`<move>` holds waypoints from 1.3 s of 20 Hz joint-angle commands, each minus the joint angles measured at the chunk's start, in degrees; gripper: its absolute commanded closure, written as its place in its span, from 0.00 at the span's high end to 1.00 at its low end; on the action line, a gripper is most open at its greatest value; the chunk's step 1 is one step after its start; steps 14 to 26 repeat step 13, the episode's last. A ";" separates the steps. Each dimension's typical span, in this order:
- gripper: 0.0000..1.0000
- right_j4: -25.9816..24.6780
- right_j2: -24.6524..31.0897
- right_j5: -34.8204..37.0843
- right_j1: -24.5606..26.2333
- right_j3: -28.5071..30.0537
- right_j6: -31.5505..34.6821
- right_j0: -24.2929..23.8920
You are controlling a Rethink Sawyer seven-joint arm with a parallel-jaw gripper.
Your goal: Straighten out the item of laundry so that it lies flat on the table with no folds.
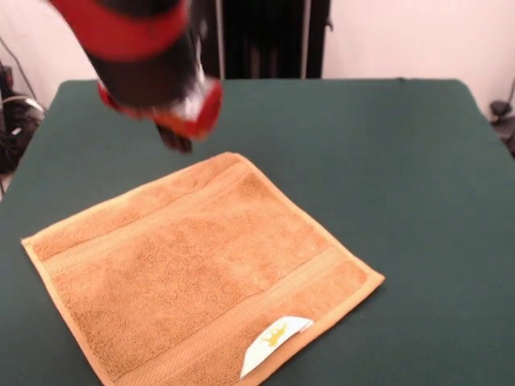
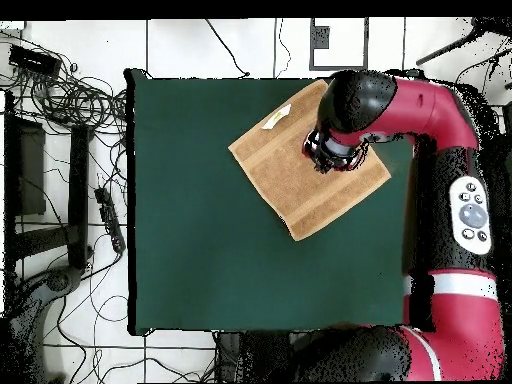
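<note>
The orange-tan towel point(image 1: 201, 269) lies spread out on the dark green table point(image 1: 394, 169), turned like a diamond. Its border bands run parallel and I see no folds. Its white label with the yellow mark point(image 1: 273, 342) sits at the near edge. My gripper point(image 1: 175, 141) hangs above the towel, apart from the cloth and holding nothing. In the overhead view the towel point(image 2: 285, 185) lies near the table's point(image 2: 200, 220) upper right corner. There my arm's wrist point(image 2: 345, 125) covers part of the towel and hides part of the gripper.
A black stand point(image 1: 265, 36) rises behind the table. Cables and gear point(image 2: 70, 110) lie on the floor left of the table in the overhead view. The robot's red arm point(image 2: 455, 200) runs along the table's right side.
</note>
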 commanded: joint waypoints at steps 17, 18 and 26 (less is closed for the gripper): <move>0.00 -4.27 0.11 -46.45 -7.90 22.67 -4.64 -4.91; 0.00 -4.27 0.11 -46.45 -7.90 22.67 -4.64 -4.91; 0.00 -4.27 0.11 -46.45 -7.90 22.67 -4.64 -4.91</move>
